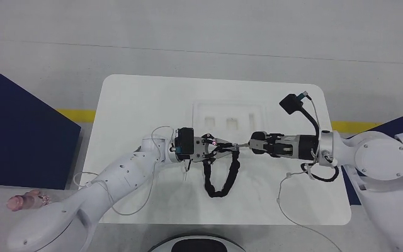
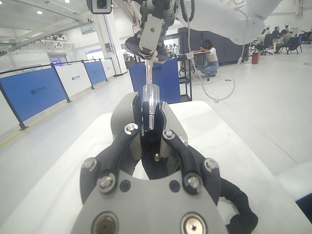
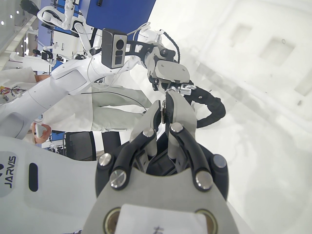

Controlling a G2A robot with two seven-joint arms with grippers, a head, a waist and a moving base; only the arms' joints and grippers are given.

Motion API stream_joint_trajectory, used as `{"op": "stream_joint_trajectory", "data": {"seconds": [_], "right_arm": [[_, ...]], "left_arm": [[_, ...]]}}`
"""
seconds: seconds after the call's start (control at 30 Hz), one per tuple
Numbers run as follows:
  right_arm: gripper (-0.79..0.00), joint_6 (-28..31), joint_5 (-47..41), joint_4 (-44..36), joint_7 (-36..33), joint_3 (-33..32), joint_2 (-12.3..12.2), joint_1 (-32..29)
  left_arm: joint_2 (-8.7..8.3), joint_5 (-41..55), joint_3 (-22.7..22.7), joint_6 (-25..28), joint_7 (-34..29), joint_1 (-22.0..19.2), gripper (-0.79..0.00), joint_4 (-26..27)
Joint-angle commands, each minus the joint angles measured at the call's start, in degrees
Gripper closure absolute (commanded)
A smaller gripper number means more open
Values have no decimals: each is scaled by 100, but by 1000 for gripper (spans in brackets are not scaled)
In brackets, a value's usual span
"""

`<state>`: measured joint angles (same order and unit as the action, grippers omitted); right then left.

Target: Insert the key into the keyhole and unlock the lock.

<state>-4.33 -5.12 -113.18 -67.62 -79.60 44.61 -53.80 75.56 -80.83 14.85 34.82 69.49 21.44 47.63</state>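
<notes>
Smack over the middle of the worktop (image 1: 126, 113), the two claws meet head-on. The left claw (image 1: 217, 146) is clamped on the lock (image 2: 151, 98), with its keyhole end facing 3 o'clock. The right claw (image 3: 167, 104) is pinched tight on the key (image 2: 148, 73). The key's long axis runs 3-to-9, tip pointing at 9 o'clock, right at the lock's mouth. Can't tell how deep it's in. The lock's black cable loop (image 1: 220, 181) droops toward 6 o'clock. A white foam tray (image 1: 201, 108) with three shallow pockets sits at 12 o'clock, just beyond the claws.
</notes>
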Motion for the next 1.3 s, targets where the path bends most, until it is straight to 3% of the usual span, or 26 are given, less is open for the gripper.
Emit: {"op": "stream_joint_trajectory", "data": {"seconds": [0.0, 1.27], "right_arm": [[0, 2, 1, 13, 4, -2, -4, -1], [0, 27, -411, 295, 200, 258, -1, -93]], "left_arm": [[0, 0, 0, 0, 0, 0, 0, 0], [0, 0, 0, 0, 0, 0, 0, 0]]}}
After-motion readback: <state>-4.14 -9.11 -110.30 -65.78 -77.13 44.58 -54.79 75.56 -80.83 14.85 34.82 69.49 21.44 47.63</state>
